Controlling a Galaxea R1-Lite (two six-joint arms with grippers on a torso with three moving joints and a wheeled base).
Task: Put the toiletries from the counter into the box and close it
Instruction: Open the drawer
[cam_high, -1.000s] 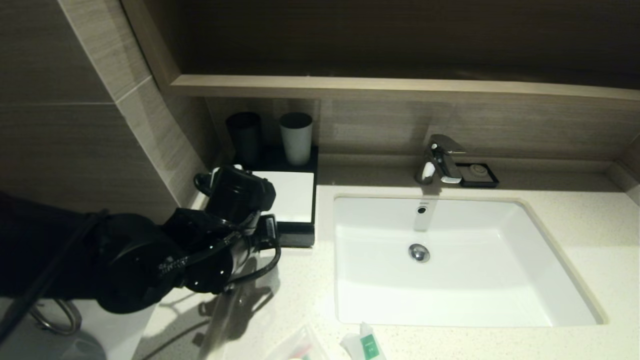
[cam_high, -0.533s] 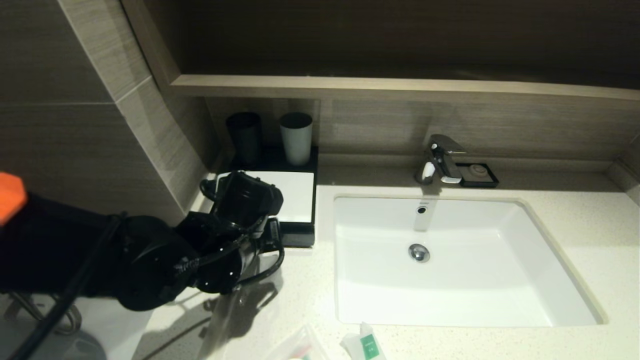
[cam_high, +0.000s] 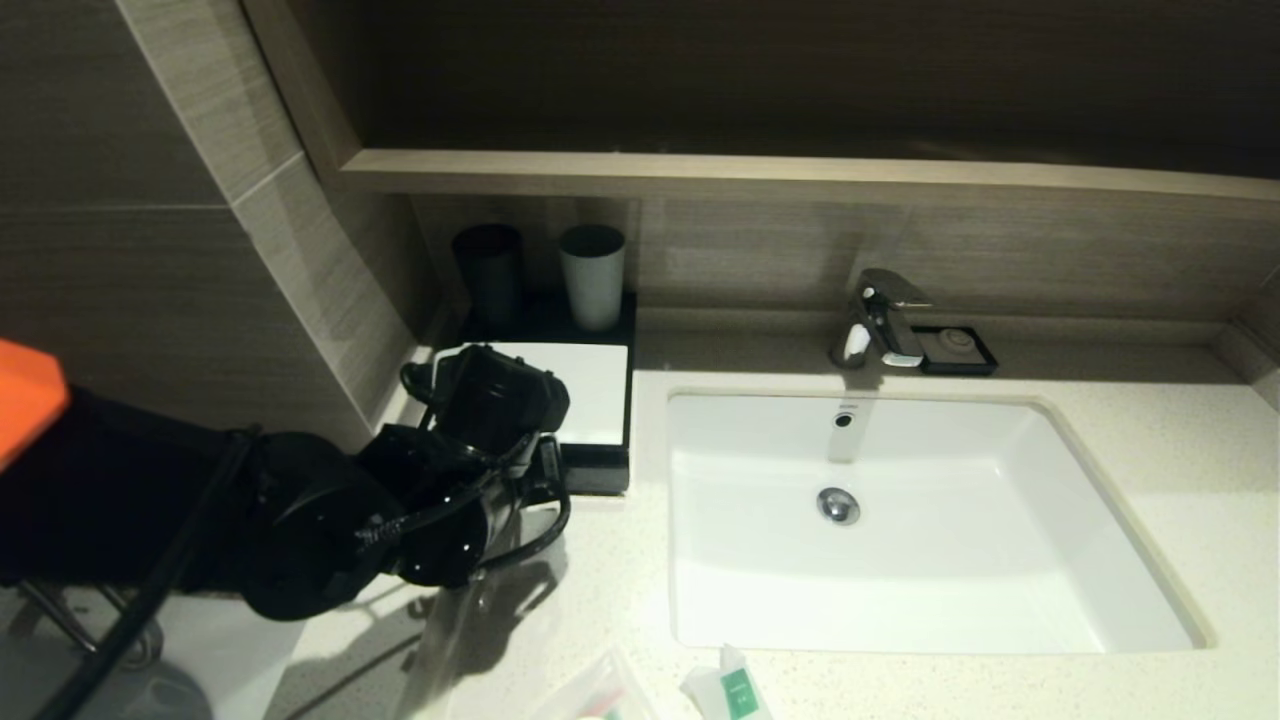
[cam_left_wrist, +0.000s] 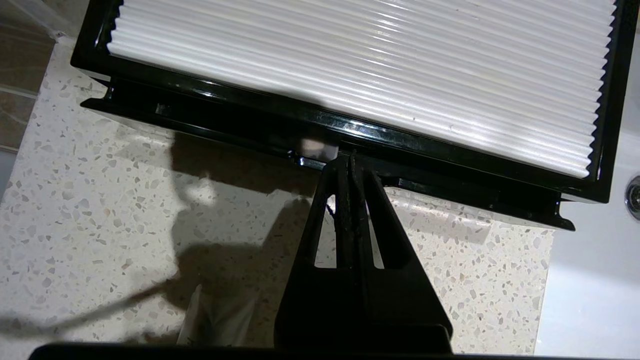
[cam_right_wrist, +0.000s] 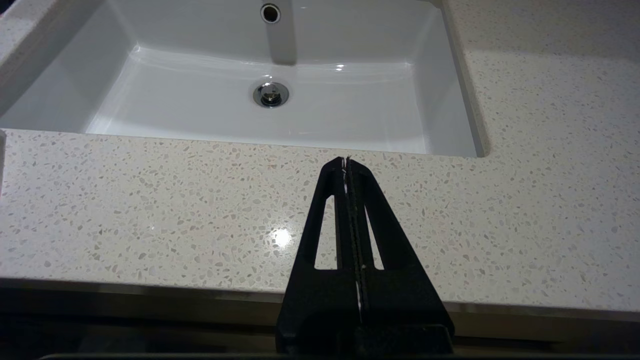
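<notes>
Fingers of the left gripper (cam_left_wrist: 350, 160) are pressed together, nothing between them, tips touching the front lip of the low black rectangular box with the ribbed white top panel (cam_left_wrist: 360, 75). Looks like a push on the shallow pull-out drawer front (cam_left_wrist: 450, 182), which sits nearly flush under the panel, only a thin black lip still showing.

Right gripper (cam_right_wrist: 347, 162): fingers also together and empty, parked over the near edge of the cream-white speckled stone counter (cam_right_wrist: 150, 200), in front of the white rectangular basin (cam_right_wrist: 200, 75).

Progress, my read: closing looks almost done, but loading isn't. A white sachet with green label (cam_high: 735, 690) and a clear plastic pouch (cam_high: 600, 695) lie on the counter's near edge, well apart from the box. A crumpled clear wrapper (cam_left_wrist: 215, 312) also lies on the counter near the left gripper. Drawer contents can't be seen. So at least those packets are left, and the drawer would need reopening.

Versus 1.0 s ago: left arm has moved slightly down at the box front; now still. Packets, cups and basin unchanged.
</notes>
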